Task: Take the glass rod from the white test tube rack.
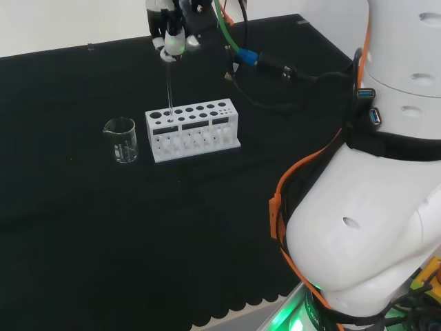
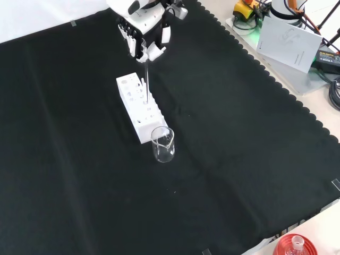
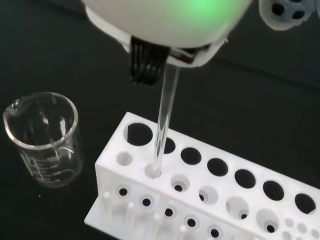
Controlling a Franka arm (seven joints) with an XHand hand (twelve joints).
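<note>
A white test tube rack [image 1: 193, 129] [image 2: 137, 106] [image 3: 210, 195] stands on the black cloth. A clear glass rod [image 1: 169, 88] [image 2: 145, 81] [image 3: 165, 115] rises straight up from a hole near one end of the rack, its lower tip at the level of the rack's top in the wrist view. The black and white hand [image 1: 172, 38] [image 2: 143, 32] [image 3: 165, 25] is above the rack, with its fingers pinched on the rod's upper end.
A small clear glass beaker [image 1: 121, 140] [image 2: 162, 144] [image 3: 45, 137] stands next to the rack's end where the rod is. Papers and cables [image 2: 289, 40] lie off the cloth at the front view's top right. A red stand with a flask [image 2: 295, 247] sits at its bottom edge.
</note>
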